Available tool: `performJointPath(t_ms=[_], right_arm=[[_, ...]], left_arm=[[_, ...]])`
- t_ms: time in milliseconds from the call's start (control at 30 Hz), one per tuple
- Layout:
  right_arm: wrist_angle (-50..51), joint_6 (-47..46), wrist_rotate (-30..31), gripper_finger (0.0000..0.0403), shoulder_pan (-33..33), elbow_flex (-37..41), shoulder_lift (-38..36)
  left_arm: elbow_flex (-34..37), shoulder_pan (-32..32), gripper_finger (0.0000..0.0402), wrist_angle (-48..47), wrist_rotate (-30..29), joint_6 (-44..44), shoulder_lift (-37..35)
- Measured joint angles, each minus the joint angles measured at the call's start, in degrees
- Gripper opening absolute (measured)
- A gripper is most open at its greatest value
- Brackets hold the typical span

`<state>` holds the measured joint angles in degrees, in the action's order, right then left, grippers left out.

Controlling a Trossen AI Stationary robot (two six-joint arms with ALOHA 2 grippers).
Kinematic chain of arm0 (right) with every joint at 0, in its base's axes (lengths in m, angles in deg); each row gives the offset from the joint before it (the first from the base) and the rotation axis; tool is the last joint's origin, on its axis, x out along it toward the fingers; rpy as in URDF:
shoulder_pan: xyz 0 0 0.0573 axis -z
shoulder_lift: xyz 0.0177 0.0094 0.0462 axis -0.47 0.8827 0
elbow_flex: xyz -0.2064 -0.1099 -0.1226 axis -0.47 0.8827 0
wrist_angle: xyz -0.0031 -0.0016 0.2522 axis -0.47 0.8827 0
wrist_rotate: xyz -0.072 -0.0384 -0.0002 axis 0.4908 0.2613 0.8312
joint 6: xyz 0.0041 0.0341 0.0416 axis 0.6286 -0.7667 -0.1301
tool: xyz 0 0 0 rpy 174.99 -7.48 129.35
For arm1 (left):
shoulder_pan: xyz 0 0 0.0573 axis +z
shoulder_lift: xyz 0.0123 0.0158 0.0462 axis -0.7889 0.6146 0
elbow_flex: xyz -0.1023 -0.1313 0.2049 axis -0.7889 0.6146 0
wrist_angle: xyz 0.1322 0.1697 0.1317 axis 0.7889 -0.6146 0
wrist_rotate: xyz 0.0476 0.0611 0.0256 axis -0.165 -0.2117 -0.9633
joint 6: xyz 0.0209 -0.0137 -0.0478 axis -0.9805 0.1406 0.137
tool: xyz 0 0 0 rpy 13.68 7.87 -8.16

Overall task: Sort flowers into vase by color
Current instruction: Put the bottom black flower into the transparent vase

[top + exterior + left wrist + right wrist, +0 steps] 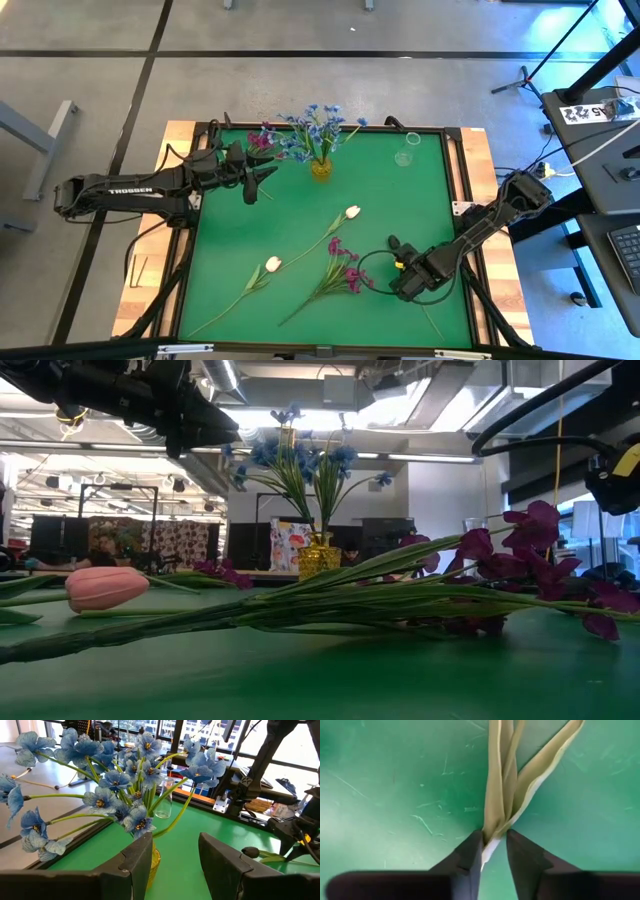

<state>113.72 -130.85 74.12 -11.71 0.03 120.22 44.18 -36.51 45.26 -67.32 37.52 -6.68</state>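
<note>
the left gripper (268,178) hangs over the far left part of the green table (400,210), pointed at the yellow vase (320,168); its two fingers (137,862) stand apart with nothing between them. a magenta flower cluster (262,139) lies just beyond that gripper, near the table's far edge. the yellow vase stands near the middle of the far edge and holds the blue flowers (315,125), which spread out above it. in the left wrist view the blue blossoms (117,780) fill the space ahead of the fingers, with a clear glass (164,802) beyond them.

on the near half of the table lie three loose flowers. a white tulip (272,264) lies nearest the left, its stem running toward the near-left corner. a second white tulip (352,211) lies farther back, near the middle, its stem slanting down toward the first. a magenta flower stem (340,268) lies to their right, blossoms toward the right arm.

the clear glass (407,150) stands at the far right of the table, empty as far as can be seen.

the right gripper (398,268) is low over the near right part of the table, beside the magenta blossoms. in the right wrist view its fingers (465,857) are still a little apart, closing around the pale green stem and leaves (507,780) lying flat on the table.
</note>
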Motion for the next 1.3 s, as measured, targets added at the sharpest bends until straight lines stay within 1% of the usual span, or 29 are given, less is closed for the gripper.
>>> performJointPath(t_ms=[300,367,500,600,767,900,1067,1300], right_arm=[[0.05,0.07,1.87,0.001,0.0,0.0,-0.09],[0.02,0.12,3.15,0.0005,0.0,0.0,-0.13],[0.0,0.09,4.73,0.0012,0.01,0.0,-0.13],[0.53,0.03,6.68,0.001,0.0,-0.3,-0.47],[1.1,0.07,12.98,0.0004,0.02,-1.96,-2.21],[4.16,0.06,18.4,0.0003,0.02,-3.58,-4.03],[6.8,0.06,26.38,0.0002,0.02,-4.63,-6.77],[7.63,0.21,37.41,0.0001,0.02,-4.72,-10.12]], left_arm=[[0.0,0.0,0.0156,0.02,0.0,0.01,0.0],[0.0,0.0,0.0156,0.02,0.0,0.01,0.0],[0.0,-0.01,0.0156,0.02,0.0,0.01,0.0],[0.0,0.0,0.0156,0.03,0.0,0.01,0.0],[0.0,-0.02,0.0156,0.46,0.0,0.01,-0.02],[-0.04,-0.02,0.0156,0.72,0.0,0.01,-0.02],[-0.04,-0.02,0.0156,0.74,0.0,0.01,-0.02],[-0.04,-0.02,0.0156,0.72,0.0,0.01,-0.02]])
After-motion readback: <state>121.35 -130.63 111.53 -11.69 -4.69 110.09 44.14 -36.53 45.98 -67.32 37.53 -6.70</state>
